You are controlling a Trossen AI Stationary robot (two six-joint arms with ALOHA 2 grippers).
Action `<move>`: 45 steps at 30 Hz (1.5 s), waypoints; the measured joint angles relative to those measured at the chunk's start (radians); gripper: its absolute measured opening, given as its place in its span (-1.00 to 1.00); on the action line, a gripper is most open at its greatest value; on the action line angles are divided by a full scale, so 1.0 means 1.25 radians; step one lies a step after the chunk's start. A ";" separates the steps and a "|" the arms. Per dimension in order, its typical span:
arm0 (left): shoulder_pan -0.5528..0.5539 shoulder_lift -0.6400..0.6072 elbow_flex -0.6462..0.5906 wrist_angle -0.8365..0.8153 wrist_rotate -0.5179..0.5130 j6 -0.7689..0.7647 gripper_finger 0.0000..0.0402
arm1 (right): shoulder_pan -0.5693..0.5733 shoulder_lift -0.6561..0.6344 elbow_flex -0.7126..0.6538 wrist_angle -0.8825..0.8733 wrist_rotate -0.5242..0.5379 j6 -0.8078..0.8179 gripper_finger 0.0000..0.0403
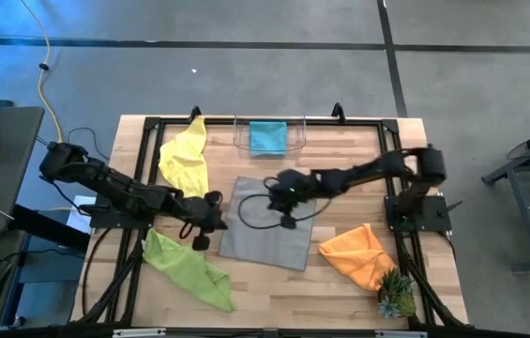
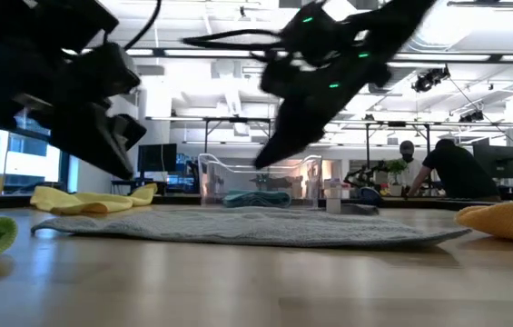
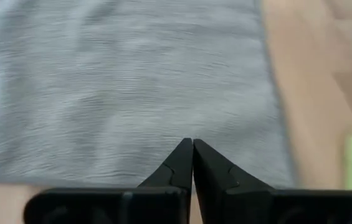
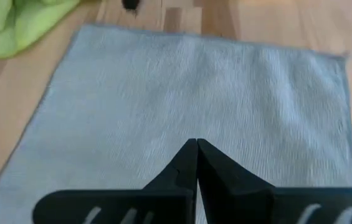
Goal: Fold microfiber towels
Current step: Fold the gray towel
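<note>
Right now your grey towel (image 1: 266,223) lies spread flat at the middle of the table (image 1: 274,291), unfolded, with both arms over it. Your left gripper (image 1: 210,214) sits at the towel's left edge, fingers pressed together on nothing; the left wrist view shows those tips just above the cloth's border with bare wood beyond. Your right gripper (image 1: 287,199) hangs over the upper middle of the towel, likewise clenched and empty.

To start the fold well, you'll need to open both claws first — neither can pinch fabric as it stands. Take the two corners of one edge, one per arm, so the lifted side stays straight. Lift only enough to clear the cloth, carry it across, and lay it edge on edge before letting go.

The other towels wait around it: yellow towel (image 1: 186,156) at upper left, lime green towel (image 1: 186,265) at lower left, orange towel (image 1: 358,252) at lower right, and the teal towel (image 1: 267,137) inside the clear bin (image 1: 239,137) — keep your cables from dragging them.
</note>
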 joint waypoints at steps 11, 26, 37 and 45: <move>-0.170 0.063 0.000 -0.006 0.008 0.048 -0.45 | 0.263 -0.078 -0.075 -0.045 0.174 0.166 -0.91; -0.277 0.224 0.079 0.006 -0.144 0.064 -0.35 | 0.424 -0.078 -0.047 -0.138 0.274 0.269 -0.19; -0.277 0.236 0.093 0.007 -0.169 0.012 -0.95 | 0.518 -0.041 -0.046 -0.222 0.315 0.309 -0.26; -0.285 0.235 0.091 0.022 -0.194 -0.082 -0.99 | 0.571 0.008 -0.047 -0.240 0.404 0.295 -0.26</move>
